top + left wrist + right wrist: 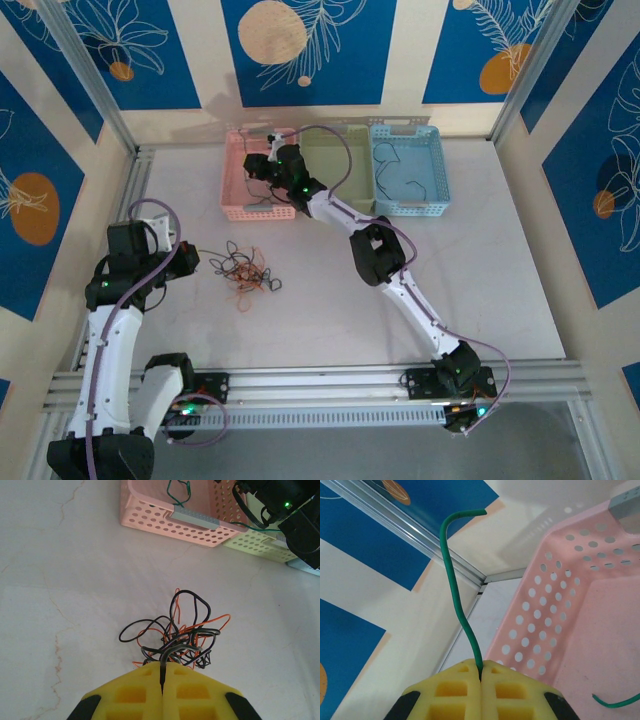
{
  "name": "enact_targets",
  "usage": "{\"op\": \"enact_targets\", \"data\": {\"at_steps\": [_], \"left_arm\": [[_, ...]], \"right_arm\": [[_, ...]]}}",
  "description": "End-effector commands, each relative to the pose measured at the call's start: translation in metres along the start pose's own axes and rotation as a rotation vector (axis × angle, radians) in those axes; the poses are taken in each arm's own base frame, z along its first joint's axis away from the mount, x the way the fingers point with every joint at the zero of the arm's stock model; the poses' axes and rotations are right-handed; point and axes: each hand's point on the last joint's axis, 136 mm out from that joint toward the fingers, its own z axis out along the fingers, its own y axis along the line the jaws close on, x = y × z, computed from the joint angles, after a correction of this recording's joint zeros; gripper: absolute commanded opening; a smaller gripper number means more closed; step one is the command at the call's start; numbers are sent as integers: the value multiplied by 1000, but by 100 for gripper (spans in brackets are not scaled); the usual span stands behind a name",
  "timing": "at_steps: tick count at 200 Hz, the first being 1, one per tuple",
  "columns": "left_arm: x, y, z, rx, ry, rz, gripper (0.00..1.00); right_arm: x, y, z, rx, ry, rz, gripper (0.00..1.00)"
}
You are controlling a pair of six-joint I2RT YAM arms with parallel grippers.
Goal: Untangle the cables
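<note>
At the left, a black strand (165, 656) of the tangled cables (175, 635), which are heaped on the bench (60, 580), is pinched by the closed left tool (162, 672). Further right, a green cable (457, 595) is clamped in the closed right tool (481, 672) over the pink basket (580, 605).

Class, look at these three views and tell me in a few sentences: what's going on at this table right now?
Tangled wires are being sorted out. The left pincer is shut on a thin black cable at the edge of the knotted clump of black and orange wires lying on the white table. The right pincer is shut on a thin green wire, held over the pink perforated plastic basket. The blue plastic basket holds a loose black wire.
</note>
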Motion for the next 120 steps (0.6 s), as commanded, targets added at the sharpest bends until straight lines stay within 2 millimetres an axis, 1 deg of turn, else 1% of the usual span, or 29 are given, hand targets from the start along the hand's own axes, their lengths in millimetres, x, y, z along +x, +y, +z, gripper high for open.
{"op": "enact_targets", "data": {"at_steps": [1, 11, 22, 30, 35, 46, 55, 56, 66, 78, 91, 120], "left_arm": [[0, -6, 1, 34, -3, 6, 0], [0, -6, 1, 34, -3, 6, 0], [0, -6, 1, 34, -3, 7, 0], [0, -7, 1, 36, -4, 9, 0], [0, -7, 1, 37, -2, 7, 0], [0, -7, 2, 38, 0, 7, 0], [0, -7, 2, 38, -1, 8, 0], [0, -7, 2, 38, -1, 8, 0], [0, -7, 2, 38, 1, 6, 0], [1, -7, 3, 38, 3, 5, 0], [1, -7, 3, 37, 3, 5, 0], [1, -7, 3, 39, 3, 6, 0]], "right_arm": [[8, -3, 4, 17, 3, -35, 0], [7, -1, 4, 16, 2, -43, 0], [0, 5, 3, 3, -3, -58, 0], [-8, 14, 2, -12, -12, -74, 0], [-15, 20, 1, -19, -20, -85, 5], [-29, 35, -2, -37, -40, -109, 21], [-39, 44, -5, -50, -56, -125, 31], [-41, 48, -5, -56, -60, -128, 31], [-54, 58, -9, -71, -84, -138, 39], [-69, 71, -15, -91, -111, -153, 45], [-84, 80, -21, -101, -135, -170, 52], [-106, 98, -34, -126, -142, -229, 54]]}}
